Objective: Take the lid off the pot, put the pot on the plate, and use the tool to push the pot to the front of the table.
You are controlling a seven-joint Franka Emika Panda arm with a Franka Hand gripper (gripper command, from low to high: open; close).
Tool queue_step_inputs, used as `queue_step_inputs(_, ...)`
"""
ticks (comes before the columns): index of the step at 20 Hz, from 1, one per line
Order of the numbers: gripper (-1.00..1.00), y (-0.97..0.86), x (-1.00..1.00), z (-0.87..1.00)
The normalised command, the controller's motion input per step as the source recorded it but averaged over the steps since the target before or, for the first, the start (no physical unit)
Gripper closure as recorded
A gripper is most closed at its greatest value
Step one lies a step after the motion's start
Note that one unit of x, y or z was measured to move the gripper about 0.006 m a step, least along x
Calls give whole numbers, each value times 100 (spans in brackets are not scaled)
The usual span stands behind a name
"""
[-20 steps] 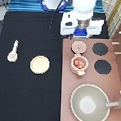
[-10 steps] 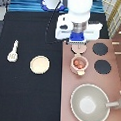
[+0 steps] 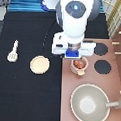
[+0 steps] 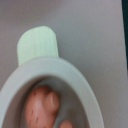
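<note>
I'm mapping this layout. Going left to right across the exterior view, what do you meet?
tool → plate → gripper directly over the pot → stove burner

even, soft light; the gripper (image 3: pixel 75 55) at the exterior view's centre casts little shadow. the wrist view is blurred up close, the pot (image 4: pixel 47 95) soft-edged.

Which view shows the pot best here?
The wrist view: the pot fills it, with rim, one tab and reddish contents. The exterior view shows the pot small on the stove, the gripper just above it.
</note>
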Motion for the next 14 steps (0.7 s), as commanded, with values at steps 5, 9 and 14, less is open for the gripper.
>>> queue_step_inputs(5,-100,-1,-1,-43)
queue_step_inputs(9,-100,-2,0,-38)
queue_step_inputs(14,-100,-2,15,-13)
